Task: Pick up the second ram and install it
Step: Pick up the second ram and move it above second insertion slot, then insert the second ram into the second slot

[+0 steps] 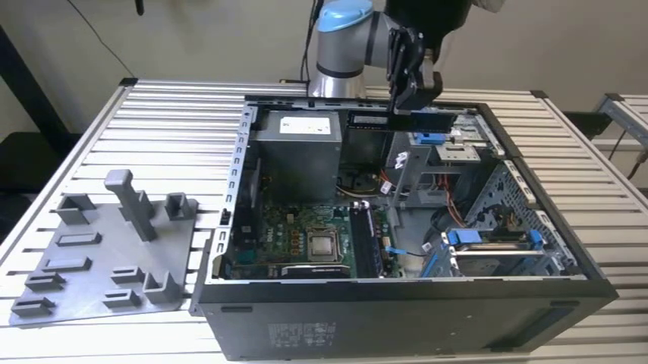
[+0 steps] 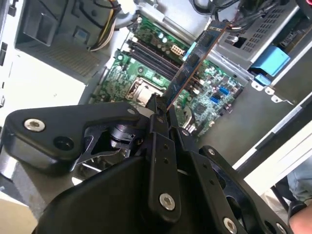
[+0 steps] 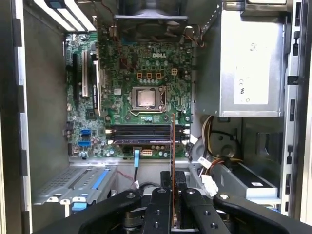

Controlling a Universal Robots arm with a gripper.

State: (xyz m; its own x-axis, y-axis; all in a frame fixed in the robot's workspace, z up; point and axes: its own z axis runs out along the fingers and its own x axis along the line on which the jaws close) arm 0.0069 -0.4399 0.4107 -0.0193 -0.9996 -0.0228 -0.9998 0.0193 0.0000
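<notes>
Ram (image 1: 430,120) hangs in the air over the far end of the open case (image 1: 405,303), clamped in the pincer (image 1: 405,106). The jaws are drawn narrow on the stick's flat faces. In the second wrist view the ram (image 2: 195,53) juts out past the pincer (image 2: 158,109) over the green motherboard (image 2: 146,73). In the first wrist view it shows edge-on as a thin line (image 3: 173,141) rising from the pincer (image 3: 173,183) and crossing the dark slots (image 3: 146,132).

The main risk, as I judge it, is alignment. The stick lies across the run of the slots rather than along it, in the exterior view too, where the slots (image 1: 366,243) run toward the near wall. Lowered skew or with the notch off its key, it would jam on the slot edges and could strain the board. The grip looks to sit near the middle, but the free ends could still pivot or slip under a push. The loose cables (image 1: 377,186) and the metal drive cage (image 1: 486,189) close by could catch the stick on its way down.

The arm reaches in from the far side of the surface (image 1: 162,114). Its blue-capped joint (image 1: 344,15) is high above the power supply (image 1: 299,152), and the wrist is bent so the pincer points down into the case.
</notes>
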